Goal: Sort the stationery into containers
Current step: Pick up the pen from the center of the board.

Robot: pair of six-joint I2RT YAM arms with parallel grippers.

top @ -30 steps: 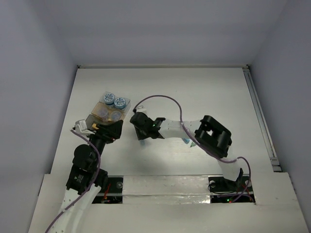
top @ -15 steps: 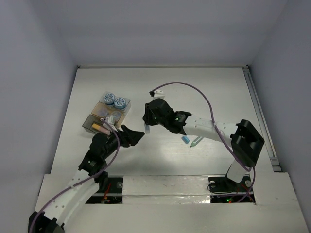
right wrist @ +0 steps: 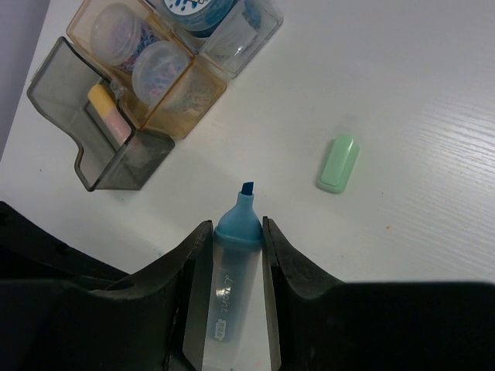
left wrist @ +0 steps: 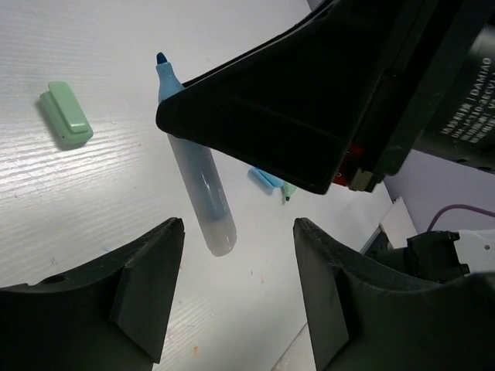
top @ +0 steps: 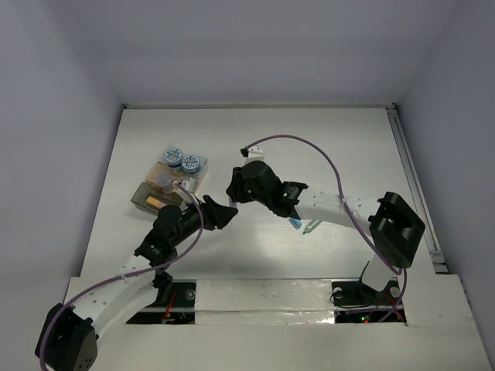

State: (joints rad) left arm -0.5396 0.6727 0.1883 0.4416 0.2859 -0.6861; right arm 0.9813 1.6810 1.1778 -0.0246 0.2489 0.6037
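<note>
While the right gripper (right wrist: 234,229) stays out of reach of the boxes, it is closed snugly on the barrel of a blue marker (left wrist: 199,182), holding it above the table with the uncapped tip leading. The marker's long axis runs near to far, with the grey box (right wrist: 116,164) well off to the left. That box lies across a gap of bare table and has an orange stick (right wrist: 108,116) inside. The amber box (right wrist: 186,100), touching its far side, holds round tubs (right wrist: 158,69).

My left gripper (left wrist: 238,226) is spread wide and empty, just near-left of the marker. From its wrist view the marker's butt end hangs in line with the gap and touches neither finger. I can't tell the depth.

The left arm is nearer the boxes, and the right already has the marker's butt end presented to it. I'd judge a handover: the left closes on the butt end, then the right lets go. A loose green cap (right wrist: 338,163) lies right of the marker's line, and a blue cap and a green pen wait near-right.
</note>
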